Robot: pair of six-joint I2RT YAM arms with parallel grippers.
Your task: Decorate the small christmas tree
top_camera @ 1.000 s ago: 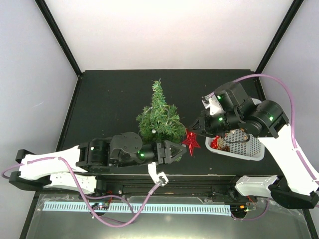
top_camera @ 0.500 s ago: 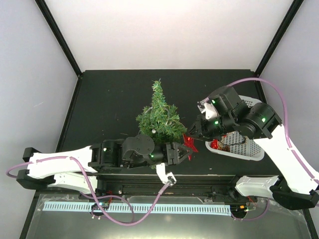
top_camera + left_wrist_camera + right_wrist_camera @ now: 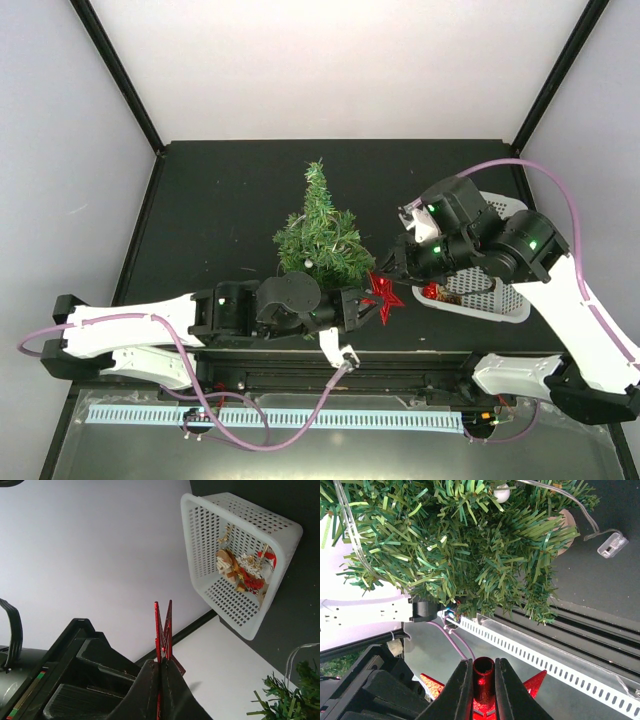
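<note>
The small christmas tree (image 3: 322, 238) stands upright mid-table, dark green, with a clear light string and a white bead on it. A red glitter star (image 3: 385, 297) hangs just right of its base, gripped from both sides. My left gripper (image 3: 367, 304) is shut on the star's flat points, which show edge-on (image 3: 163, 627) above the closed jaws (image 3: 163, 662). My right gripper (image 3: 381, 272) is shut on the star's red tube socket (image 3: 483, 677), with the fingertips (image 3: 483, 662) pointing at the tree's lower branches (image 3: 455, 545).
A white perforated basket (image 3: 497, 296) with red and gold ornaments (image 3: 245, 570) lies at the right, beside the right arm. The light string's small white box (image 3: 612, 545) lies on the black table near the tree's brown base (image 3: 570, 522). A slotted cable channel (image 3: 270, 415) runs along the near edge.
My left gripper moved right to the star and shut on it. My right gripper, holding the star, shifted slightly towards the near edge.
</note>
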